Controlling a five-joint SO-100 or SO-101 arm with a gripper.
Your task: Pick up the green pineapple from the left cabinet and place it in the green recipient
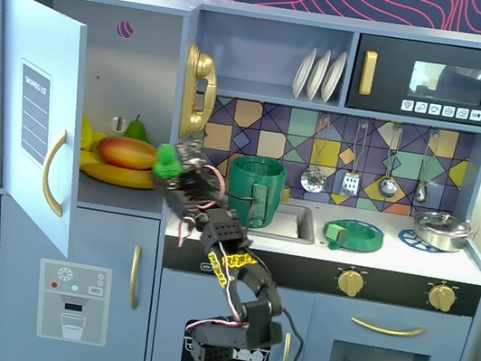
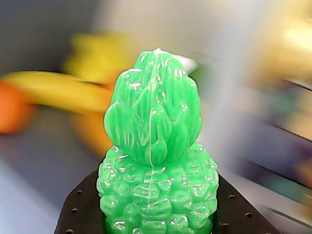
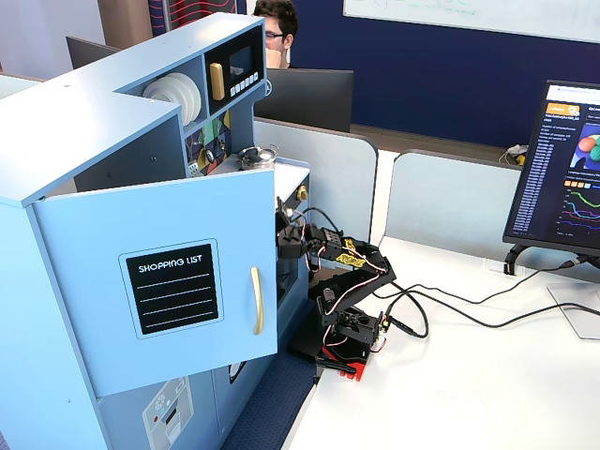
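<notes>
glossy bumpy green pineapple (image 2: 155,161) pinched in black gripper (image 1: 170,164), ribbed green recipient (image 1: 253,192) nearby

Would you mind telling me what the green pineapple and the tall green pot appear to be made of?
The green pineapple, held in the hand, looks like glossy moulded plastic: bright highlights on its bumps and a seam line down the middle. The green pot also seems plastic, smooth and slightly shiny with a thick moulded rim, though it is too small to be sure.

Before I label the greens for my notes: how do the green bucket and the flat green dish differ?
The green bucket is tall and dark green, standing in the sink; the flat green dish is low, ring-shaped and lighter, right of the sink. The dish sits on the counter.
</notes>
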